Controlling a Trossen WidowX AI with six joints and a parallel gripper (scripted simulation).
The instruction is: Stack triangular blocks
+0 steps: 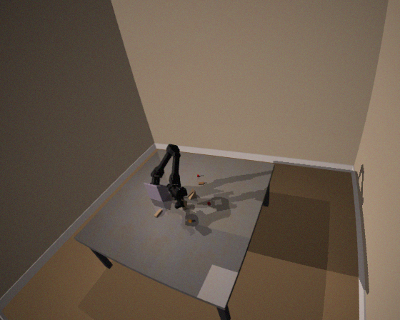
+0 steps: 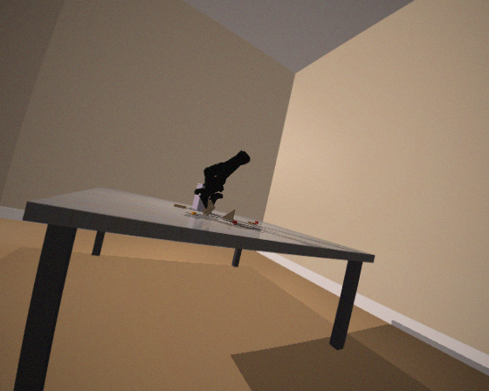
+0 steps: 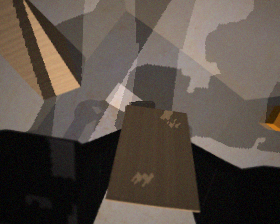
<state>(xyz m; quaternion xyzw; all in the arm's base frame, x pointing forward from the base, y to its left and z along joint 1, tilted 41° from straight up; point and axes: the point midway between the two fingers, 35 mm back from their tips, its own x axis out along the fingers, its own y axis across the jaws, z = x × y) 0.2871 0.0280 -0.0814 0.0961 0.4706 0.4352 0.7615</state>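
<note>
Across the grey tabletop, the pincer pinches one block beside the other, so the carry seems in hand, and the next move likely calls for turning its slope to match before lowering gently.

Grey worktop, faint brownish mottling on top, darker edge. Pincer was black. Wooden triangular block: light tan, fine grain stripes. Wooden block in pincer: brown, faint grain, paler patches. Upright flat panel was pale lilac.
</note>
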